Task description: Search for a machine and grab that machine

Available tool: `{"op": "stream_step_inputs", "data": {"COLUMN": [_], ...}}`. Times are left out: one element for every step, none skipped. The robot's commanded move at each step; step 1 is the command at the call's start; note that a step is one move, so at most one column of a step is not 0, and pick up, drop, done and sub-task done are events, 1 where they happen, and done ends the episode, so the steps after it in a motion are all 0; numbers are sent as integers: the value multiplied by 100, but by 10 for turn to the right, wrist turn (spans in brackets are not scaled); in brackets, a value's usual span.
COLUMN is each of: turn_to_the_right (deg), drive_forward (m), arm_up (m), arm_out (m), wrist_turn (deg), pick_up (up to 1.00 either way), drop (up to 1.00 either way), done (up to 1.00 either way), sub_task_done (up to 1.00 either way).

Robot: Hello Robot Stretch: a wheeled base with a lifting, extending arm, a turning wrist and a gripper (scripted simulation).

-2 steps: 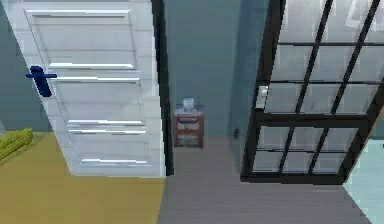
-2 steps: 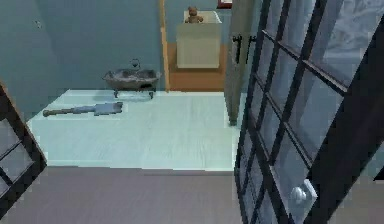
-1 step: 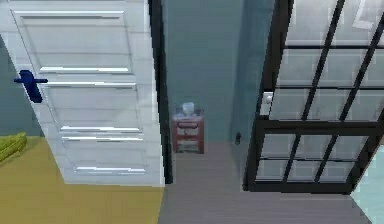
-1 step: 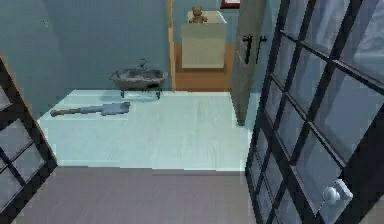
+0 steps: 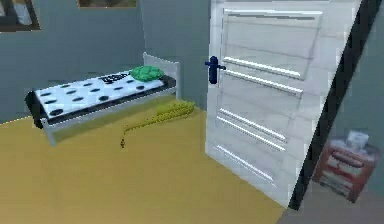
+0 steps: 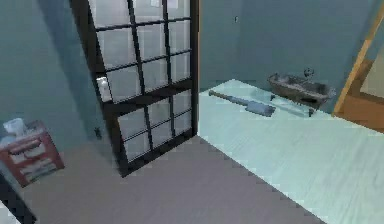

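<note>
A small pale boxy thing stands on a red nightstand at the forward view's right edge. The same nightstand sits at the arm side view's left with a white thing on top; its kind I cannot tell. On a wide pale green surface lie a flat grey thing and, farther out, a dark tray-like thing.
A white panelled door with a dark handle stands close ahead. Left of it is a dotted bed with a green pillow and a yellow thing on the floor. A dark-framed glass door rises to the side.
</note>
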Motion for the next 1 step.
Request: {"op": "stream_step_inputs", "data": {"turn_to_the_right": [-390], "drive_forward": [0], "arm_up": [0], "arm_out": [0], "wrist_turn": [0], "pick_up": [0], "drop": [0], "done": [0], "sub_task_done": [0]}}
